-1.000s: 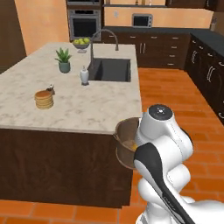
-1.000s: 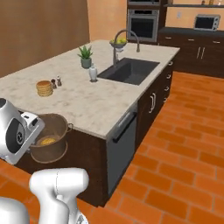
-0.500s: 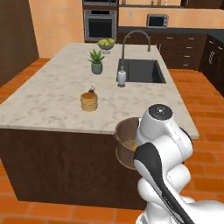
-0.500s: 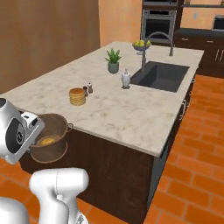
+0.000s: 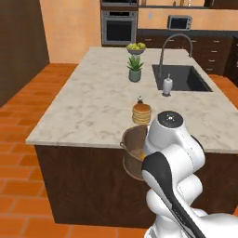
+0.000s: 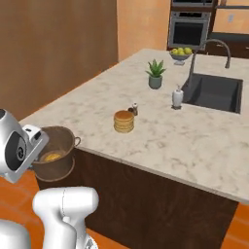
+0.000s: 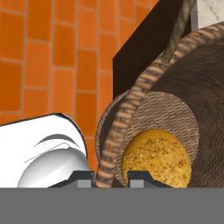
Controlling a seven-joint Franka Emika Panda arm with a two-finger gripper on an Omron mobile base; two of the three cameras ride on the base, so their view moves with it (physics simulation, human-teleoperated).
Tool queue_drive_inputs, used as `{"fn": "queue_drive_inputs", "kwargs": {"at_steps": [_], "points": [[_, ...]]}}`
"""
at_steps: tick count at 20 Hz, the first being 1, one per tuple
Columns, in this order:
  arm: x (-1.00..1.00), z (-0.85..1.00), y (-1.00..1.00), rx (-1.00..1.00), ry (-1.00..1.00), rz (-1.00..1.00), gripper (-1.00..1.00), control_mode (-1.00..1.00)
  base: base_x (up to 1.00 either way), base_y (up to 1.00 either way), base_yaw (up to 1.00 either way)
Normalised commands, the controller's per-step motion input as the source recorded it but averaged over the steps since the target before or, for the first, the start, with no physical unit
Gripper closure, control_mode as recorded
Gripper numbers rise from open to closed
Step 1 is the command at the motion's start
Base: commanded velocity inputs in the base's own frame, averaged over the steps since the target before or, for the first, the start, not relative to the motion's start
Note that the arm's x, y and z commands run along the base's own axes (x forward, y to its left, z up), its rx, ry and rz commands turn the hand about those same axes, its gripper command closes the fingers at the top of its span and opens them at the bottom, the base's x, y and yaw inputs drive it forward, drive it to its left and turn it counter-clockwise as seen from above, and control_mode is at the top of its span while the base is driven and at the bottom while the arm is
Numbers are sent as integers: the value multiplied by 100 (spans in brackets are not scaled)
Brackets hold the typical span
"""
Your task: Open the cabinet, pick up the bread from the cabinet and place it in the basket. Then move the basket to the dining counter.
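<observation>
Basket [image 6: 54, 159] hangs beside the dining counter [image 6: 160, 131] edge, below its top, because the gripper [image 7: 111, 176] pinches its rim between nearly closed fingers. Bread [image 7: 156, 157] lies inside, so it travels along to the counter.

Place: a home kitchen, rendered.
Island: cream stone table [image 5: 93, 107] with sink [image 5: 180, 78] and tall faucet [image 5: 174, 44] at 1 o'clock.
Appliances: wall oven [image 5: 119, 27] at 12, microwave [image 5: 180, 22] beside it.
Floor: orange tile floor [image 5: 18, 107].
</observation>
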Motion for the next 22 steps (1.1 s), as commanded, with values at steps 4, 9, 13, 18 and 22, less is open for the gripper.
{"fn": "queue_drive_inputs", "kwargs": {"at_steps": [4, 9, 13, 18, 22], "points": [[0, 0, 0, 0, 0, 0, 100, 100, 96, 100, -30], [0, 0, 0, 0, 0, 0, 100, 100, 32, 100, -43], [0, 0, 0, 0, 0, 0, 100, 100, 63, 100, -37], [0, 0, 0, 0, 0, 0, 100, 100, 27, 53, -13], [0, 0, 0, 0, 0, 0, 100, 100, 2, 0, 0]]}}
